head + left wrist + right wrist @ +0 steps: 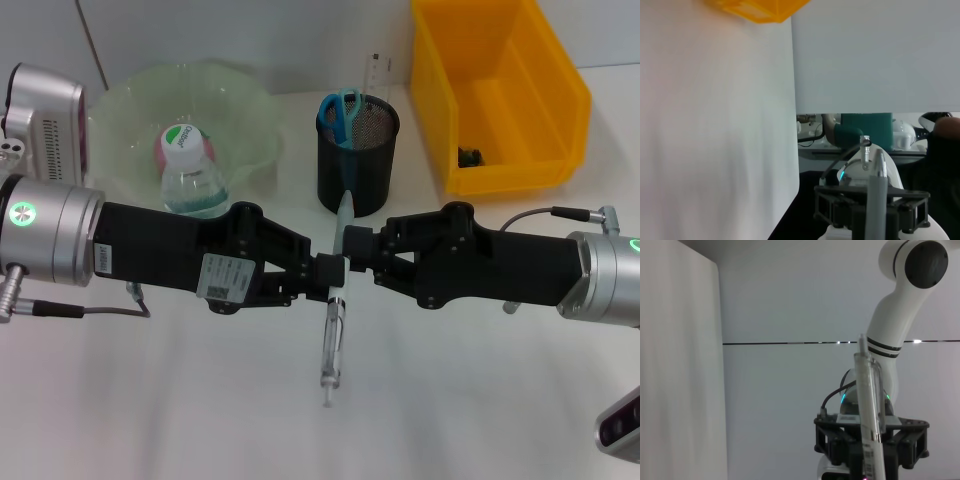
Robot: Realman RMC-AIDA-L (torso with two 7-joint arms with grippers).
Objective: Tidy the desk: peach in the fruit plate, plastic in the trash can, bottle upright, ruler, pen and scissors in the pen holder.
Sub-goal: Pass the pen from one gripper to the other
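Both grippers meet in front of the pen holder (358, 155), on the robot's side of it, with the pen (334, 322) caught between them. The left gripper (325, 270) reaches in from the robot's left and the right gripper (360, 245) from its right, and their tips come together around the pen's upper half, each clenched on it. The pen hangs above the white table (180, 390), its grey end rising towards the pen holder and its clear barrel pointing back at the robot. In the left wrist view the right gripper (872, 210) is seen head-on with the grey end of the pen (875, 205) standing in front of it; in the right wrist view the left gripper (871, 442) faces the camera with the clear barrel (869, 405) crossing it. The pen holder already carries the scissors (340, 112) and the ruler (373, 76). To the holder's left the fruit plate (250, 110) holds the peach (165, 150), and the bottle (192, 180) stands upright in front of that plate. To the holder's right sits the trash can (520, 110).
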